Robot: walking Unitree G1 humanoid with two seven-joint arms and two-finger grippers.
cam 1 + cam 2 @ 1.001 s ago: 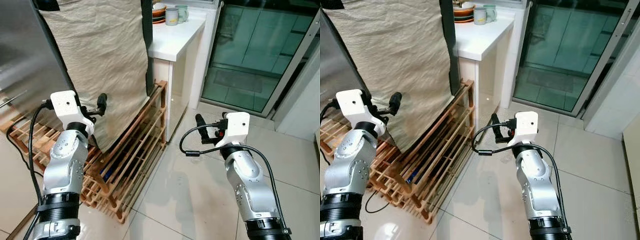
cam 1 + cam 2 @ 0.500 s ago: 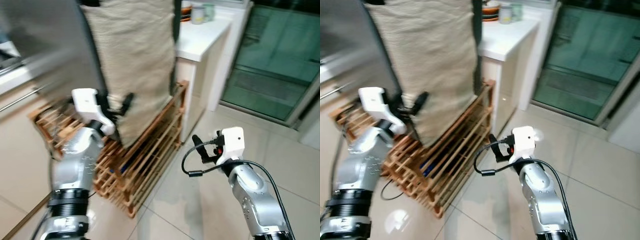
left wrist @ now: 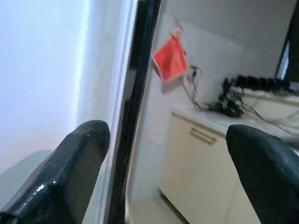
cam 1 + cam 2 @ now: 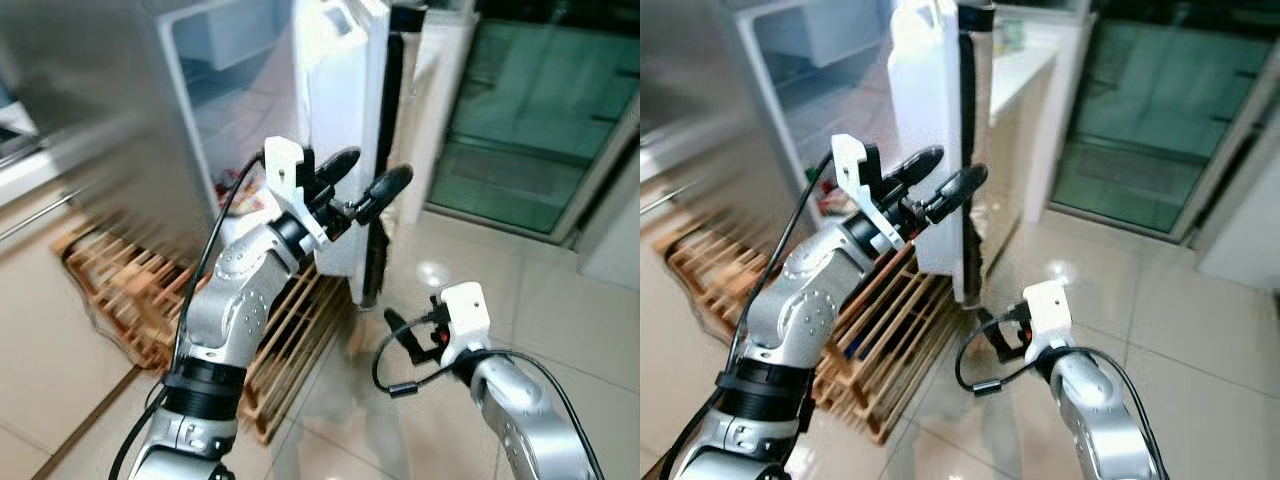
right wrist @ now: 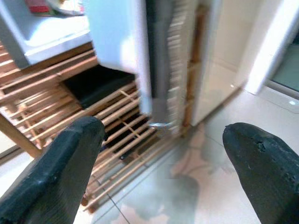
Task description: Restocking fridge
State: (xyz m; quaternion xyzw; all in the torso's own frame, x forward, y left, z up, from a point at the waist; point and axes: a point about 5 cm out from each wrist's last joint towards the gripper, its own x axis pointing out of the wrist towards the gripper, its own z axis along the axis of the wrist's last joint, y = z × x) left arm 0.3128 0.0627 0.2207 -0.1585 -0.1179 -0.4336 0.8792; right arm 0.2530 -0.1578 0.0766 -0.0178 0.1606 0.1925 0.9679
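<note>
- My right end effector [image 5: 161, 154] has its two black fingers [image 5: 56, 172] spread wide apart, with nothing between them.
- Past them hangs the lower edge of the open white fridge door [image 5: 117, 42], its dark gasket edge facing me.
- A beige woven cloth [image 5: 180, 60] hangs just beside that door edge.
- Below lies a slatted wooden rack [image 5: 70, 107] on the floor, with something dark under its slats.
- The glossy tiled floor [image 5: 187, 186] is pale and reflective.
- A white cabinet side [image 5: 233, 42] rises beyond the cloth.
- Blurred red items [image 5: 39, 5] sit inside the fridge.
</note>
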